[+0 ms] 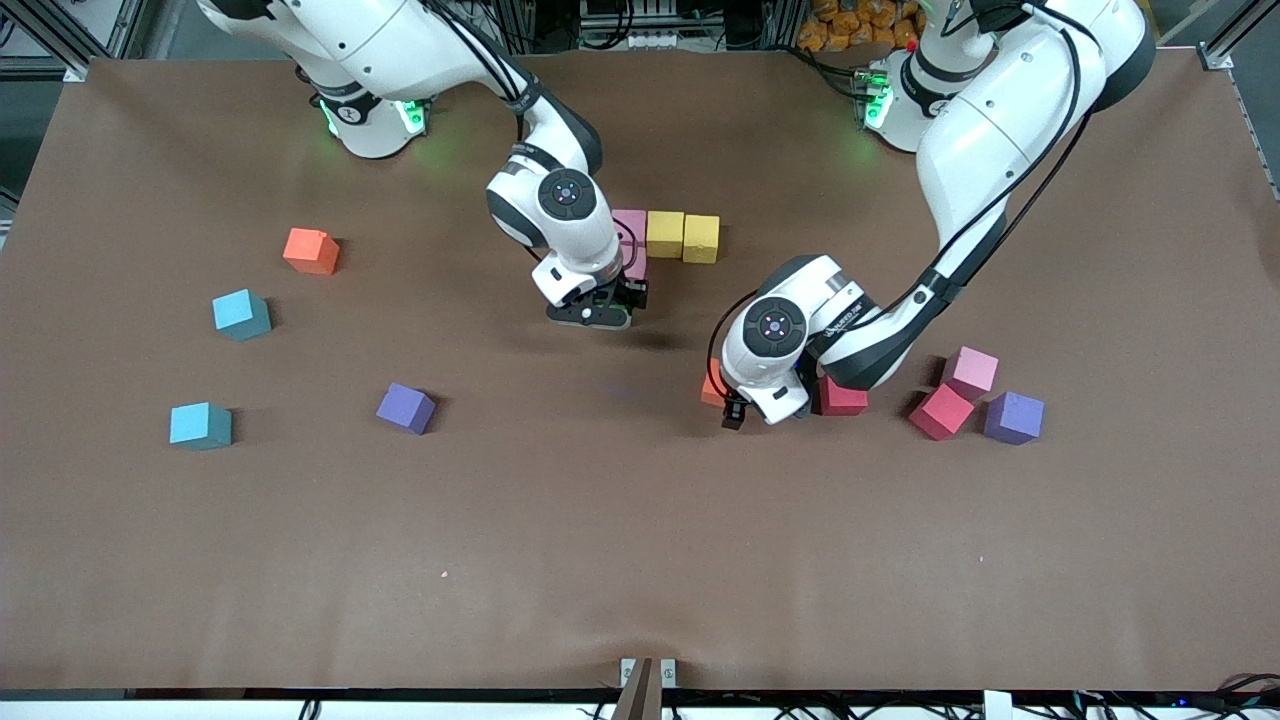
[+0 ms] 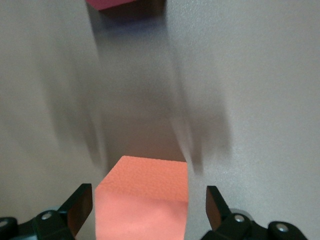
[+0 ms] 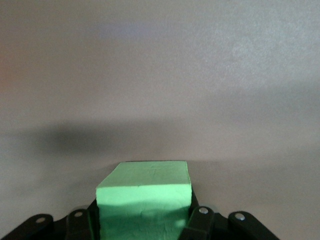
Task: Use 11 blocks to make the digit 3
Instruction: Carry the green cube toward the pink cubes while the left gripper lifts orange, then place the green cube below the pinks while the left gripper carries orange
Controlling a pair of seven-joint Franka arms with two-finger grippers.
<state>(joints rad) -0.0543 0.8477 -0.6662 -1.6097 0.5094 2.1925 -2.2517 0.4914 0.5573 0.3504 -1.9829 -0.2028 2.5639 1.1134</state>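
Right wrist view shows the right gripper [image 3: 142, 220] clamped on a small matte green foam cube [image 3: 145, 197], beside the pink cube [image 1: 630, 228] mid-table, while the left gripper [image 2: 145, 207] gapes around an orange cube [image 2: 142, 200].

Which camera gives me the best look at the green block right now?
The right wrist view: the green block fills the foreground, clamped between the right gripper's fingers. In the front view the right arm's hand hides it, beside the pink block. The left wrist view shows only an orange block between the left gripper's open fingers.
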